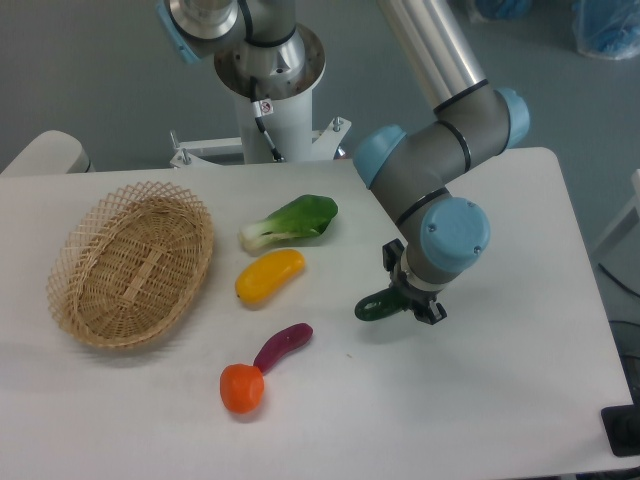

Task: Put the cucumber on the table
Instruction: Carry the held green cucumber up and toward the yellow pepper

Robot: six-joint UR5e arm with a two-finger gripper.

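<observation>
The dark green glossy cucumber is held at its right end by my gripper, which is shut on it. Its free end sticks out to the left, and it hangs just above the white table, right of centre. The fingers are visible beside the blue wrist joint. The cucumber lies right of the yellow vegetable and the eggplant.
An oval wicker basket stands at the left. Bok choy, a yellow vegetable, a purple eggplant and an orange round vegetable lie in the middle. The arm's base rises at the back.
</observation>
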